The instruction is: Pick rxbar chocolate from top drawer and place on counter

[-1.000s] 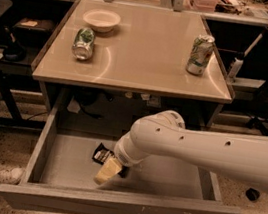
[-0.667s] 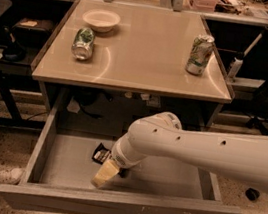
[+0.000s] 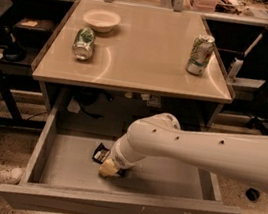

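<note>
The camera view looks down on the open top drawer (image 3: 123,206), pulled out below the beige desk (image 3: 146,63). The rxbar chocolate (image 3: 100,152) lies flat on the drawer floor, left of centre. Its long axis runs diagonally, with the exposed end pointing toward the drawer's back-left corner and the other end hidden beneath the gripper (image 3: 109,168). The gripper, at the tip of the white arm (image 3: 207,153) reaching in from the right, is down on the bar; whether it is spread or pressed together cannot be told. On the desk sit a pale bowl (image 3: 101,20), a can on its side (image 3: 84,43) and an upright can (image 3: 200,54).
</note>
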Robot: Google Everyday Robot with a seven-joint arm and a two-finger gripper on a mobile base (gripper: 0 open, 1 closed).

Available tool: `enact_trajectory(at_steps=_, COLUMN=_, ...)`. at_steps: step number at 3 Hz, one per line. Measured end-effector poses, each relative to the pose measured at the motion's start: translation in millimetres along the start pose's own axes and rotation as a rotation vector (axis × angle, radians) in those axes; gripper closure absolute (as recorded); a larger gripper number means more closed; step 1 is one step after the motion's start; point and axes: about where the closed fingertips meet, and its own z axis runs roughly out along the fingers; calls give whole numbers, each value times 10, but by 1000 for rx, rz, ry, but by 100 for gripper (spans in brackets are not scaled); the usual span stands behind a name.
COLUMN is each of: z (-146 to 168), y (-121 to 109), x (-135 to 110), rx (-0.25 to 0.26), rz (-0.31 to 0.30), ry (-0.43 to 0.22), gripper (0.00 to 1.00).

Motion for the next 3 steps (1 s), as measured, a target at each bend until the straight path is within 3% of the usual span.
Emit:
enact_trajectory(at_steps=2, z=-1, y=0, x=-1, rx=0, rz=0, ry=0, gripper=89)
enact_trajectory(at_steps=3, z=-37, y=-1, x=-32, rx=-11, rz=-5, ry=-2, gripper=100)
